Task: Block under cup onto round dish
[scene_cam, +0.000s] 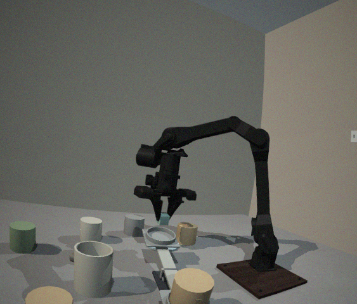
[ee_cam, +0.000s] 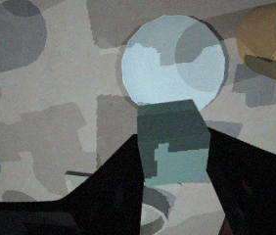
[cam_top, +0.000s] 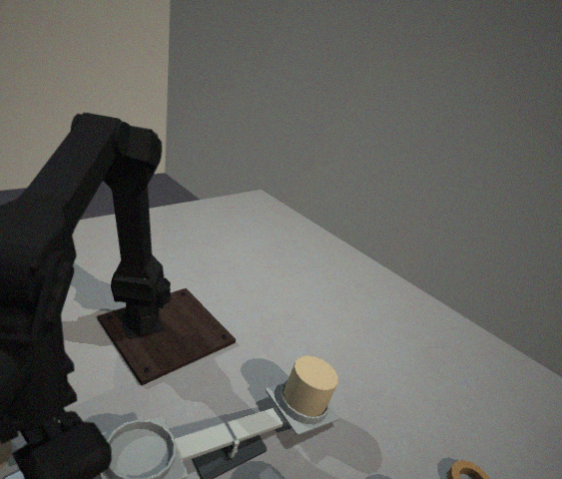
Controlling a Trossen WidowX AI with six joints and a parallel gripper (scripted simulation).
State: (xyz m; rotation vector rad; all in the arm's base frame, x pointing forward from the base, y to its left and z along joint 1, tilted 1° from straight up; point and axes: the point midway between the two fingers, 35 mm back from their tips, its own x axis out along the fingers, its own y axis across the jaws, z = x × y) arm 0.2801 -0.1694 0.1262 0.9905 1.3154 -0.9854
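Snugly, the claw grips a smooth teal block.

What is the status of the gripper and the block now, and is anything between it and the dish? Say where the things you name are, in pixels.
Fingers (scene_cam: 163, 218) shut on teal block (scene_cam: 164, 219) (ee_cam: 173, 147). Block held up, not yet on round dish (ee_cam: 153, 64). Nothing seen between them.
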